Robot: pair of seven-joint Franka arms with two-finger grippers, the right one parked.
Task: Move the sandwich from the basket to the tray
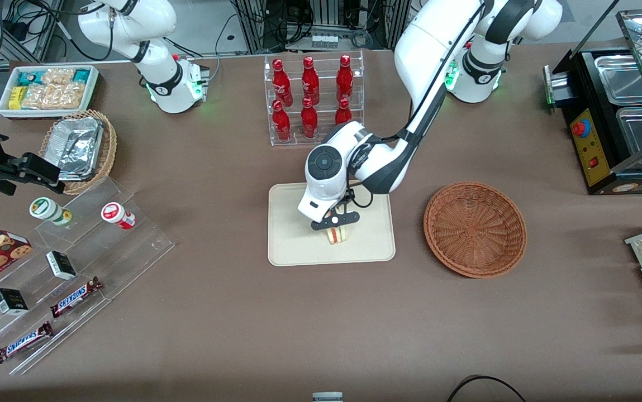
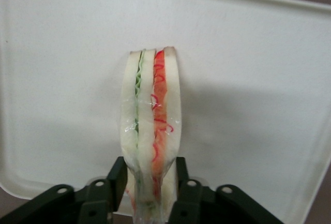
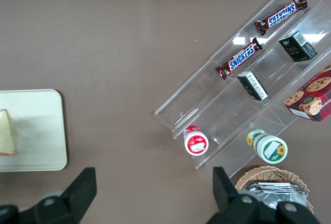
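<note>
The sandwich [image 1: 336, 235], a white-bread wedge with red and green filling, stands on edge on the cream tray [image 1: 293, 245], near the tray's middle. My left gripper [image 1: 336, 223] is directly above it, shut on the sandwich. In the left wrist view the two black fingers [image 2: 117, 177] press the sandwich [image 2: 152, 115] from both sides, with the tray [image 2: 248, 79] under it. The right wrist view catches the sandwich [image 3: 6, 133] on the tray [image 3: 41, 125]. The reddish-brown basket [image 1: 475, 229] sits beside the tray toward the working arm's end, with nothing in it.
A clear rack of red bottles [image 1: 312, 97] stands farther from the front camera than the tray. Toward the parked arm's end are a stepped acrylic shelf of snacks [image 1: 63, 268], a tan wicker basket with foil containers [image 1: 80, 148] and a white bin [image 1: 47, 89]. A black warmer [image 1: 617, 106] sits at the working arm's end.
</note>
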